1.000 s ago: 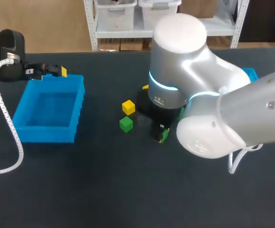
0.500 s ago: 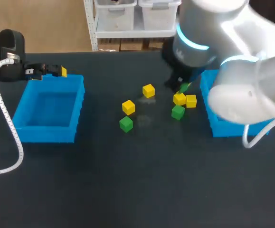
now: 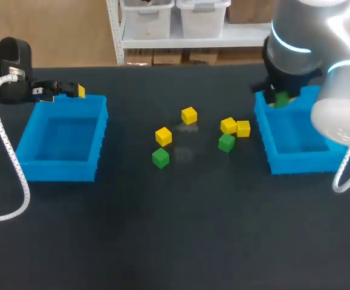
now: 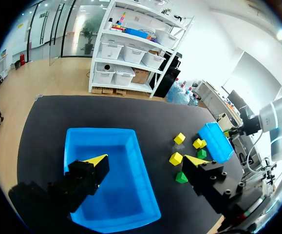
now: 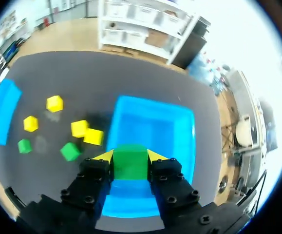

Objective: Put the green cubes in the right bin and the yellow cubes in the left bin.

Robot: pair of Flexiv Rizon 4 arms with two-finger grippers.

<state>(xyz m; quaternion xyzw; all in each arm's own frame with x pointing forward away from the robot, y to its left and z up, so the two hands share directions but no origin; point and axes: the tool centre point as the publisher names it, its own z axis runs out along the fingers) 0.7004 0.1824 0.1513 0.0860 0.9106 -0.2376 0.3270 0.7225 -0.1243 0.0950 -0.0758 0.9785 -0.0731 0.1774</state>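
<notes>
green cube (image 3: 279, 99) carried up from table centre, now held over right bin (image 3: 297, 163)

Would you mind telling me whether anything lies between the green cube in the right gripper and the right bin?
Nothing visible does. The right gripper holds the green cube over the right bin. What shows of the bin's inside is bare. The loose cubes lie outside it.

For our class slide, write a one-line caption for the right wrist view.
Right arm's jaws clamp a green cube above the right bin.
</notes>
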